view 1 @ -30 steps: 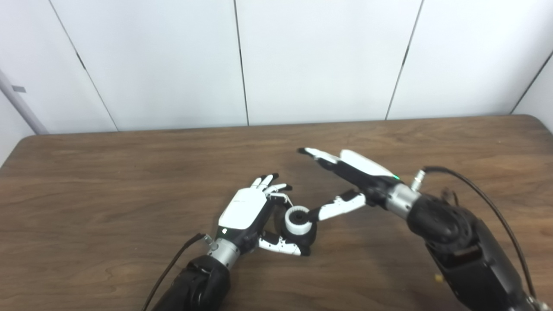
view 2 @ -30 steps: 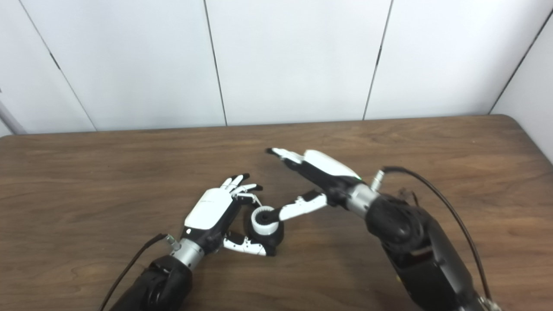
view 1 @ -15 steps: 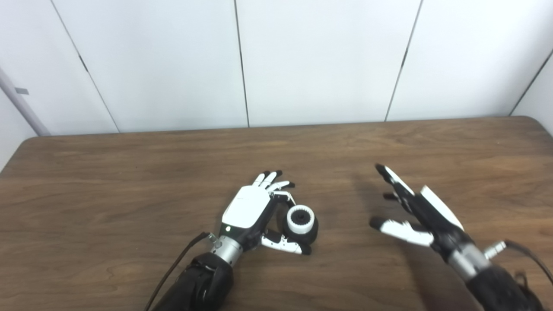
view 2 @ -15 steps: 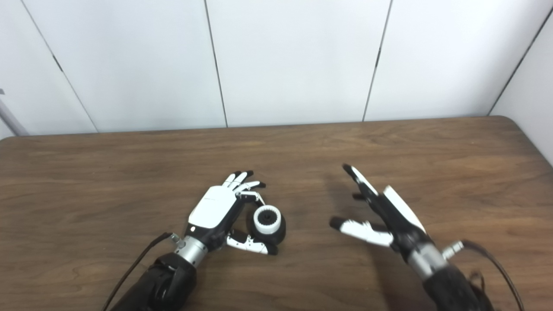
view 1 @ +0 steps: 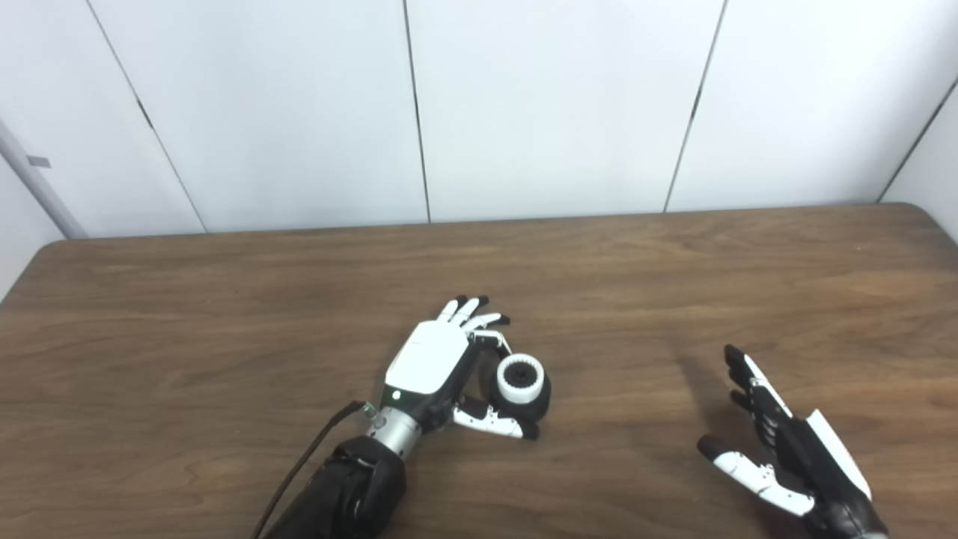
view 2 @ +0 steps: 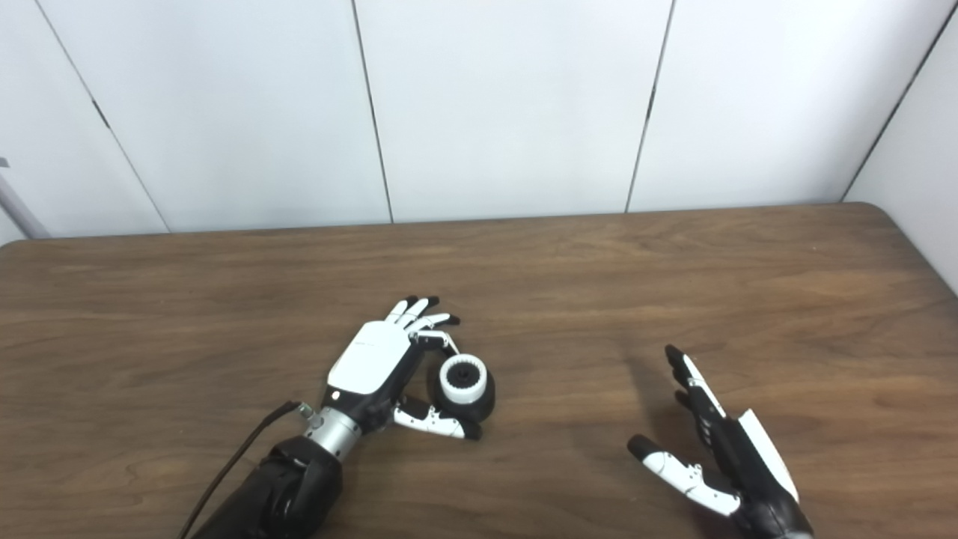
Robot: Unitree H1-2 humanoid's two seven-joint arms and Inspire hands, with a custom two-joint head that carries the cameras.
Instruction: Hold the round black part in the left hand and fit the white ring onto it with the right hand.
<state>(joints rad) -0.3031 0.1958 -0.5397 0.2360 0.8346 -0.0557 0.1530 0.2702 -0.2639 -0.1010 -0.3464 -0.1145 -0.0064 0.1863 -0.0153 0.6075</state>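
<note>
White wall panels are standing behind a brown wooden counter [view 1: 224,314] that is filling the lower part of both views. The index finger of the left hand [view 1: 430,367] is bending to the round black part [view 1: 535,395], with the thumb reaching under its near side, so this hand is gripping the part low over the counter, left of centre. The white ring [view 1: 519,379] is sitting on the black part's upper face, its toothed edge and dark centre showing.

The right hand [view 1: 786,457] is now lying well apart from the part, near the right front corner, its fingers spread wide and holding nothing. A second ago its thumb was touching the ring; half a second ago it was already pulling back to the right; now it is farther back and lower still. The left hand and the ring are looking unchanged across the three moments.

Judging by this, the fitting is looking finished, or nearly so, and the right hand is withdrawing. Whether the ring is pressed fully home is not clear from here.
</note>
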